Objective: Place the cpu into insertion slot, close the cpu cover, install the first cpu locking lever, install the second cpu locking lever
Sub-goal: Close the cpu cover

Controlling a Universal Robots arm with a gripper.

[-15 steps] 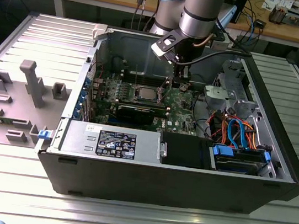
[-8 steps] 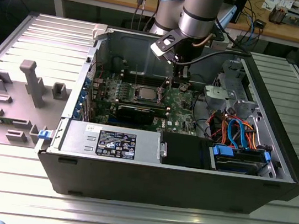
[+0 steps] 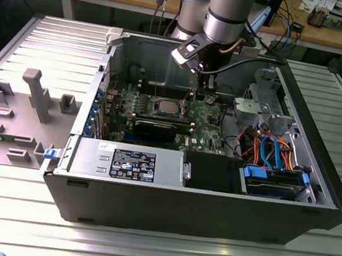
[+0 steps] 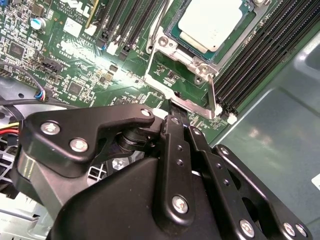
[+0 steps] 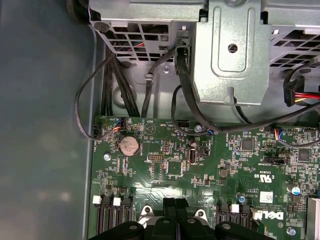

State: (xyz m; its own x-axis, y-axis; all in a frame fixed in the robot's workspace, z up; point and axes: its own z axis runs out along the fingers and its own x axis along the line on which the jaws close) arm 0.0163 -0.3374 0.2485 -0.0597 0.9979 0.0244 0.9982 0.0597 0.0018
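On the exterior view's left, grey holders [image 3: 35,93] sit on the ribbed table [image 3: 141,251], right beside the open case [image 3: 210,213]. Inside the case, the board [image 3: 206,130] lies flat against the floor, with the power unit [image 3: 128,160] along the near wall.

The cpu [image 3: 167,108] sits in the slot [image 4: 165,47], square to its rim, silver top up [image 4: 212,22]. The cover [image 4: 212,97] is swung open, away from the cpu, and green board shows through its window.

The gripper [image 4: 182,125] reaches down just to the exterior view's right of the slot [image 3: 204,85]. Its fingers are drawn together with no gap showing [image 5: 175,202], and their tips are at the cover's free edge. I cannot tell whether they pinch that edge or only touch it.

Further right, bare board lies between the gripper and the drive cage [image 3: 260,108]. Coloured cables [image 3: 270,148] crowd the case's right end.
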